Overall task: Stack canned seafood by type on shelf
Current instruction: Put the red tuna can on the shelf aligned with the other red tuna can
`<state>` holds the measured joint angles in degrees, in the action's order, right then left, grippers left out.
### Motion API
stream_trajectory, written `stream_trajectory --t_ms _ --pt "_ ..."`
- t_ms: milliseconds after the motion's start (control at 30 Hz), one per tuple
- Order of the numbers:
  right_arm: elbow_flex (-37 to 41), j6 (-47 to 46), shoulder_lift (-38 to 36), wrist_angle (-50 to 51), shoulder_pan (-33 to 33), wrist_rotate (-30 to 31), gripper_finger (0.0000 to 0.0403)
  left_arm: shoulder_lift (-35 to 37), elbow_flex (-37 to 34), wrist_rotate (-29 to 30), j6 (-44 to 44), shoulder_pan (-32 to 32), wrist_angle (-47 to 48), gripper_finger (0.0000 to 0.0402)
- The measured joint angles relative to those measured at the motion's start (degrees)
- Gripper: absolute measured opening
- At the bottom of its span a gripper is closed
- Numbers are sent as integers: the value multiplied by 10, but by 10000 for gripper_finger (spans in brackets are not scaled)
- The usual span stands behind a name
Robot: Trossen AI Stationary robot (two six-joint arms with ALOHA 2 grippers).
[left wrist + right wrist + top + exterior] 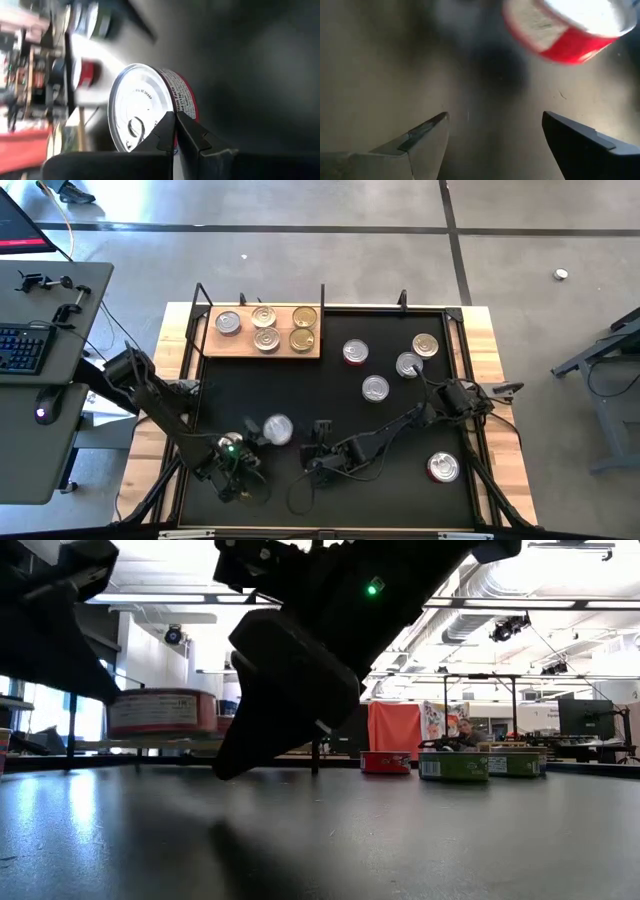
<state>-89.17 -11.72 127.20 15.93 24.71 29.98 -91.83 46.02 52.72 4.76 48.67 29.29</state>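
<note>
A silver-lidded, red-sided can (277, 429) is held up off the mat, about midway front to back, left of centre. My left gripper (257, 440) is shut on its rim; the left wrist view shows the two fingertips (170, 125) pinched together at the lid's edge (137, 105). In the low view this can (160, 712) appears raised off the mat. My right gripper (320, 438) stands open just right of that can, which is ahead of its spread fingers (427, 131) as a red-sided tin (565, 30). The wooden shelf (215, 345) at the back left holds several silver and gold cans.
Loose cans lie on the black mat (300, 390): a red-sided one (355, 352), a gold one (425, 344), two silver ones (408, 365) (375, 388) and one at the front right (442, 467). A desk with a keyboard (20, 348) stands to the left.
</note>
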Motion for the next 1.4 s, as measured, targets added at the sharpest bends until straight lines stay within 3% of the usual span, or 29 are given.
stream_trajectory --t_ms 233,867,1000,1100,1267,1400 --pt "0 -9 0 -1 5 0 309 11 0 0 77 -27 123 0" --pt "0 0 3 -9 -5 -3 309 11 0 -32 87 -37 123 0" --pt "0 25 11 -46 -29 -31 309 11 -1 -47 94 -37 101 0" --pt "0 51 17 -90 -51 -65 309 12 -1 -47 153 -41 111 0" --pt "0 80 25 -137 -96 -99 309 29 -1 -107 298 -69 200 0" --pt "0 79 37 -139 -133 -129 309 47 -38 -221 343 -116 203 0"
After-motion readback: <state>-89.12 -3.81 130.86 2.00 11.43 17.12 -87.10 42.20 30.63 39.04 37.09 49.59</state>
